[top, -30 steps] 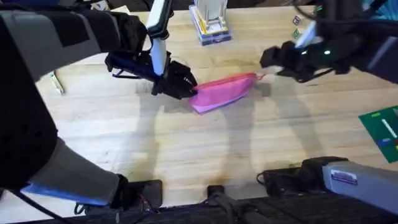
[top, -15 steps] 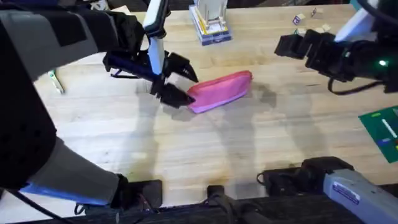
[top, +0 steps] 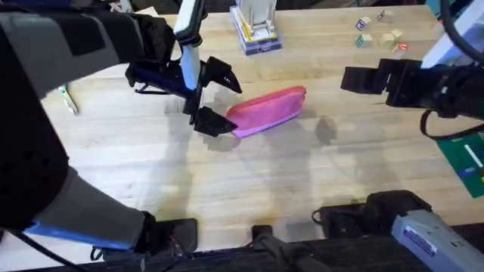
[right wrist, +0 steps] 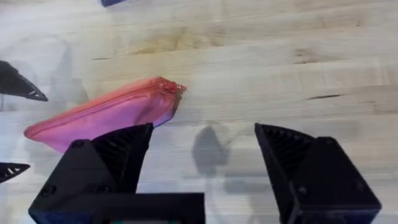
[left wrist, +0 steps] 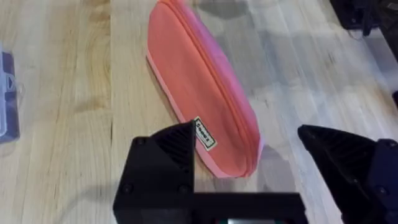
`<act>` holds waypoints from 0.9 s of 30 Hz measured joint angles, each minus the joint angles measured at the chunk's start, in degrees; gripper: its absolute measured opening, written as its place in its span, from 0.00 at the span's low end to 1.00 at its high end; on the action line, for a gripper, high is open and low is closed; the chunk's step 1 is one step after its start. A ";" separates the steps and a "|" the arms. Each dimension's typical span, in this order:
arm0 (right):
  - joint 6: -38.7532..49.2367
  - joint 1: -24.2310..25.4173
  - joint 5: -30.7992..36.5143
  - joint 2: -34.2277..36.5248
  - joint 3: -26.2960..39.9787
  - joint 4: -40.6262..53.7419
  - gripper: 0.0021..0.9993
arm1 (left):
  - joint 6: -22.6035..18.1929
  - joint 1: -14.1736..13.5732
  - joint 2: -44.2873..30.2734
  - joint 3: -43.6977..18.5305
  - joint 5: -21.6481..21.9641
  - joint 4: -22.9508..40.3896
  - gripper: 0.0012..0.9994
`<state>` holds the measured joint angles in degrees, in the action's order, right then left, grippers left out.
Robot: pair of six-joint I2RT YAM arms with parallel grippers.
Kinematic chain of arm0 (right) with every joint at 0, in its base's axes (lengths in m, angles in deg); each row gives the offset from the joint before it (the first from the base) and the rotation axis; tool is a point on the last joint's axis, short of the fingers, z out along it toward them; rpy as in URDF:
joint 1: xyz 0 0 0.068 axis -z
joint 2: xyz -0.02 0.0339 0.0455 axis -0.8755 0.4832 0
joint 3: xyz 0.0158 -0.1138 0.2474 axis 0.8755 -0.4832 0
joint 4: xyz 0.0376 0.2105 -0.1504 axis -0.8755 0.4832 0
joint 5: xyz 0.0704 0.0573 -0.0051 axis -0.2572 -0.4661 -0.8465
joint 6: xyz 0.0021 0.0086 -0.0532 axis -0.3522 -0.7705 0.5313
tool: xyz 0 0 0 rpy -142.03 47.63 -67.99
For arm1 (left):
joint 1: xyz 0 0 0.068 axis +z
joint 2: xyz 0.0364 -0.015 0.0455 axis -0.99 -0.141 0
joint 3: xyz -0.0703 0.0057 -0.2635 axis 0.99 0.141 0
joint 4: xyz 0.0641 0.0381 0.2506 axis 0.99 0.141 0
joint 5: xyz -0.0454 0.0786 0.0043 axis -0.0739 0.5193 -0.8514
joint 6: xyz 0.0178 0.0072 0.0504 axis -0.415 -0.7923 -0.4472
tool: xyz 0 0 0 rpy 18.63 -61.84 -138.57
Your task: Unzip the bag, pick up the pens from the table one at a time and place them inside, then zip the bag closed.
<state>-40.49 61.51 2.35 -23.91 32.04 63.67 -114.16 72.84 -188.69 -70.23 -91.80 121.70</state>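
Observation:
The pink bag [top: 268,109] stands upright on the table [top: 249,189], its zipper run shut along the top edge [left wrist: 211,81], with the pull at the end [right wrist: 177,88] facing my right arm. My left gripper [top: 225,103] is open, its fingers straddling the bag's near-left end [left wrist: 245,134] without touching it. My right gripper [top: 349,79] is open too and hovers well to the right of the bag [right wrist: 106,115], a stretch of bare wood between them [right wrist: 204,130]. A pen lies on the table at the left.
A blue-and-white boxed item [top: 255,30] stands at the back centre. Small blocks [top: 378,34] lie at the back right. A green board [top: 465,162] sits at the right edge, and a small green-white pen [top: 68,100] at the left.
My left gripper opened and let go of the bag's left end. My right gripper drew away from the zipper pull toward the right. The bag stayed upright.

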 joint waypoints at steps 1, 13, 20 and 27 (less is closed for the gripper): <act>0.44 0.00 -0.03 0.00 0.00 -0.01 1.00 | 0.00 0.00 0.00 0.00 0.20 -0.02 1.00; 5.42 -0.53 -1.32 -0.74 0.00 1.88 1.00 | 10.09 0.00 11.46 -1.41 9.96 -0.27 1.00; 7.29 -0.74 -1.32 -5.01 0.00 3.38 1.00 | 26.32 0.00 26.35 -1.62 21.75 -0.16 1.00; 7.67 -0.74 -1.32 -7.88 0.00 3.47 1.00 | 46.08 0.00 40.16 -1.64 35.15 0.10 1.00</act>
<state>-32.82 60.77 1.03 -31.79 32.04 67.14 -68.08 72.84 -148.53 -71.87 -56.66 121.80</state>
